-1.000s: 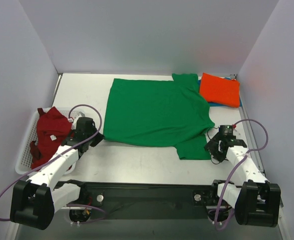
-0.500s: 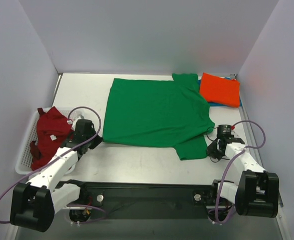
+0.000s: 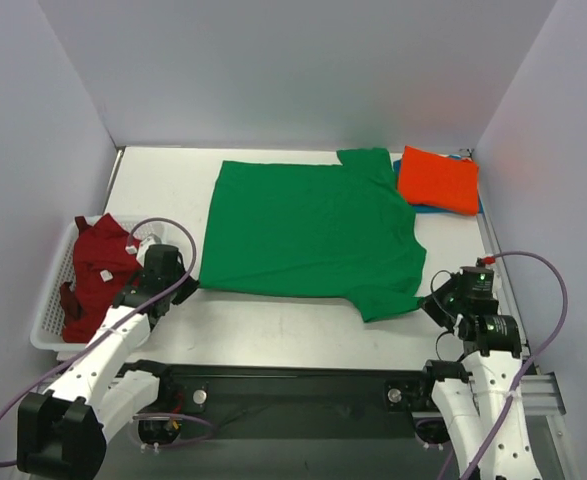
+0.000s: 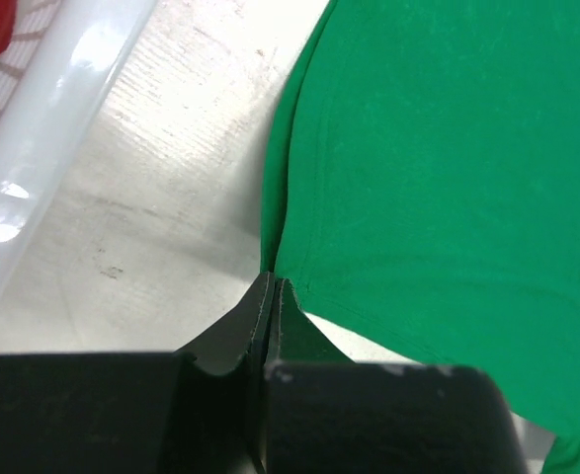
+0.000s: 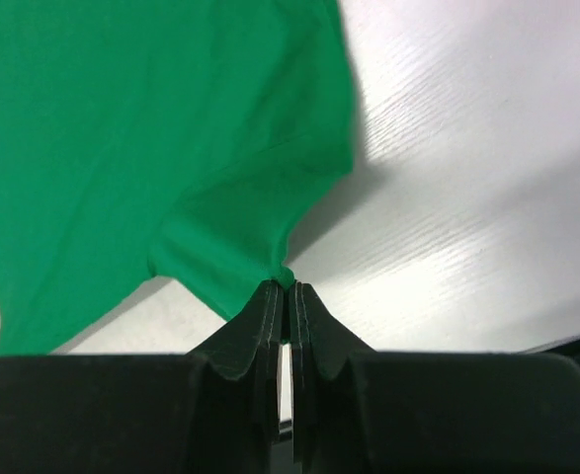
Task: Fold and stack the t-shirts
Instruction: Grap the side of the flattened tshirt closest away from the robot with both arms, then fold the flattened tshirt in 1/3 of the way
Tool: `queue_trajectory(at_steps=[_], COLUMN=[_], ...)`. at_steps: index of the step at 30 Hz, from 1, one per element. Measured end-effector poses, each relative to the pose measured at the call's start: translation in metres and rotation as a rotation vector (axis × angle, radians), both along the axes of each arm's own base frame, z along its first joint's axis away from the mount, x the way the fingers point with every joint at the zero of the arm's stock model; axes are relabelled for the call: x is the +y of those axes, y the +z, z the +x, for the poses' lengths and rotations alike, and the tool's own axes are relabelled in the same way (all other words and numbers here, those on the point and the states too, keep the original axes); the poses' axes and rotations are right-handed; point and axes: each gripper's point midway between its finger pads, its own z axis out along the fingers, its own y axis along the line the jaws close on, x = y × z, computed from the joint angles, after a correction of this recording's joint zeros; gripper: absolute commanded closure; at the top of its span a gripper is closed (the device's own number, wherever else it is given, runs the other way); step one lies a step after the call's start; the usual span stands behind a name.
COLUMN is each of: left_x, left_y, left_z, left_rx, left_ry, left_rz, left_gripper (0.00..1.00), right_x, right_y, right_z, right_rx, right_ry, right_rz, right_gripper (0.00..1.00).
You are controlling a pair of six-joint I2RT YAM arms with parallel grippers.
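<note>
The bright green t-shirt [image 3: 308, 235] lies spread flat across the middle of the table. My left gripper [image 3: 180, 285] is shut on its near left hem corner, which shows in the left wrist view [image 4: 274, 279]. My right gripper [image 3: 435, 300] is shut on the near right sleeve's corner, which is lifted off the table in the right wrist view [image 5: 283, 279]. A folded orange-red t-shirt [image 3: 438, 180] lies at the far right on a blue t-shirt [image 3: 443, 211], of which only an edge shows. A dark red t-shirt [image 3: 98, 270] is crumpled in the basket on the left.
The white slatted basket [image 3: 48, 305] stands at the table's left edge, close beside my left arm; its rim also shows in the left wrist view [image 4: 62, 128]. Grey walls close in the back and both sides.
Both grippers now have the green shirt in them, the right one having closed and risen. It has slid a little nearer and leftward, and the right arm has swung out to the right.
</note>
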Motion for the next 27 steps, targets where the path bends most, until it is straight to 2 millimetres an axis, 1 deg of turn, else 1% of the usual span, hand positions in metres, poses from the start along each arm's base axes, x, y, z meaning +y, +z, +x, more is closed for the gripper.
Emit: queue_trajectory(at_steps=[5,8,10,17,20,22,24,27], left_x=[0.004,0.008,0.009,0.015,0.015,0.014,0.013,0.01], left_y=[0.01,0.015,0.017,0.021,0.019,0.012,0.0,-0.016], left_z=[-0.008,-0.015,-0.02,-0.036,-0.037,-0.034,-0.031,-0.023], left_rx=[-0.026,-0.039,-0.042,-0.046,-0.04,-0.009,0.041,0.111], left_ry=[0.004,0.009,0.012,0.018,0.018,0.016,0.014,0.009], left_rz=[0.008,0.012,0.014,0.021,0.022,0.03,0.042,0.059], left_gripper=[1.0,1.0,1.0,1.0,1.0,1.0,1.0,1.0], right_x=[0.008,0.011,0.013,0.017,0.018,0.018,0.017,0.014], right_y=[0.029,0.042,0.047,0.05,0.051,0.049,0.046,0.04], right_z=[-0.021,-0.031,-0.038,-0.061,-0.061,-0.058,-0.049,-0.027], right_rx=[-0.046,-0.068,-0.076,-0.072,-0.071,-0.05,-0.016,0.035], right_ry=[0.013,0.021,0.025,0.034,0.036,0.042,0.052,0.065], right_rz=[0.03,0.038,0.044,0.056,0.057,0.059,0.053,0.047], right_gripper=[1.0,1.0,1.0,1.0,1.0,1.0,1.0,1.0])
